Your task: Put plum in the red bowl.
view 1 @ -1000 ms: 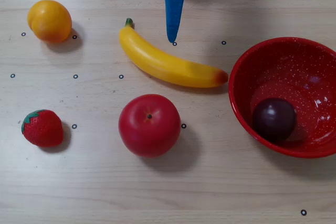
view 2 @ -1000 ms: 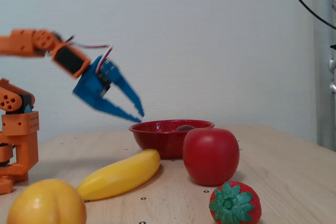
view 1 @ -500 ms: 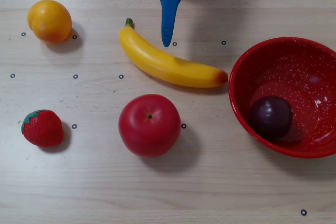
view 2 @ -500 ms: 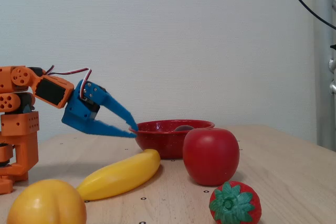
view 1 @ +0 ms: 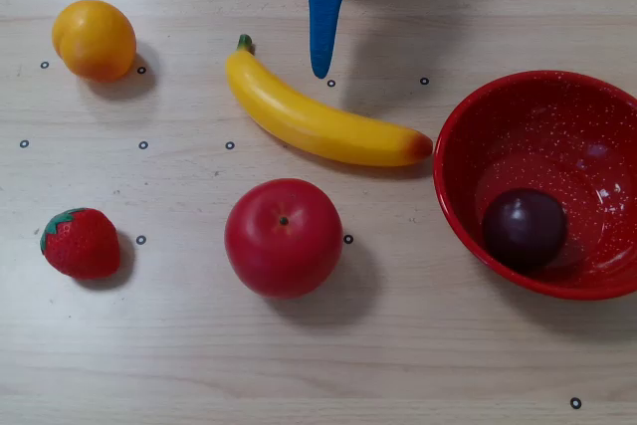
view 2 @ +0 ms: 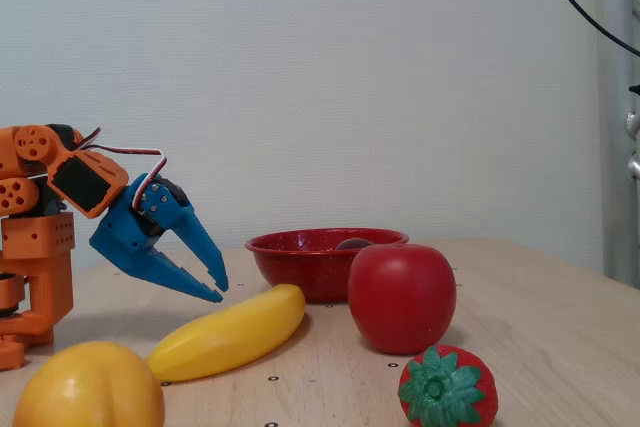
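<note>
The dark purple plum point(view 1: 525, 228) lies inside the red bowl point(view 1: 450, 161) at the right of the overhead view, toward the bowl's near wall. In the fixed view only the plum's top point(view 2: 352, 243) peeks over the red bowl's point(view 2: 300, 265) rim. My blue gripper point(view 2: 220, 292) hangs low near the orange arm base, left of the bowl and just above the banana's far end. Its fingertips are nearly together with nothing between them. From overhead the gripper point(view 1: 320, 72) shows as a single blue finger pointing down from the top edge.
A yellow banana point(view 1: 318, 121) lies diagonally in the middle, with a red apple point(view 1: 284, 237) in front of it. An orange point(view 1: 94, 39) sits at the upper left and a strawberry point(view 1: 80, 243) at the lower left. The orange arm base point(view 2: 35, 267) stands at the fixed view's left.
In the fixed view the gripper dropped from above the bowl's rim and pulled back left toward the base. The plum rocked slightly inside the bowl.
</note>
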### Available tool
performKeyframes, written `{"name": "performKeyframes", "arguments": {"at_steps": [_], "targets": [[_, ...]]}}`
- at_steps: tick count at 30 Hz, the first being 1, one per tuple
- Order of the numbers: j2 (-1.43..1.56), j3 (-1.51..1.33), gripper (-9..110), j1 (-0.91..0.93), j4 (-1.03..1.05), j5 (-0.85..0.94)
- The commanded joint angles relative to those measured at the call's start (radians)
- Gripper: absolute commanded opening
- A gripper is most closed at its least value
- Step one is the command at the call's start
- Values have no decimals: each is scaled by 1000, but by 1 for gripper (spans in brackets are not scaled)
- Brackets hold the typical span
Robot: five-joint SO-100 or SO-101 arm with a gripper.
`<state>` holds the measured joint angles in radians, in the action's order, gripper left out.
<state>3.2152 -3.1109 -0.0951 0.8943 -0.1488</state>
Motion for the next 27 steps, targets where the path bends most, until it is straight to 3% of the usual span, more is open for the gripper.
{"name": "performKeyframes", "arguments": {"at_steps": [1,27], "targets": [[15,-8,0,-3,-15,38],[14,-8,0,17,-12,34]]}}
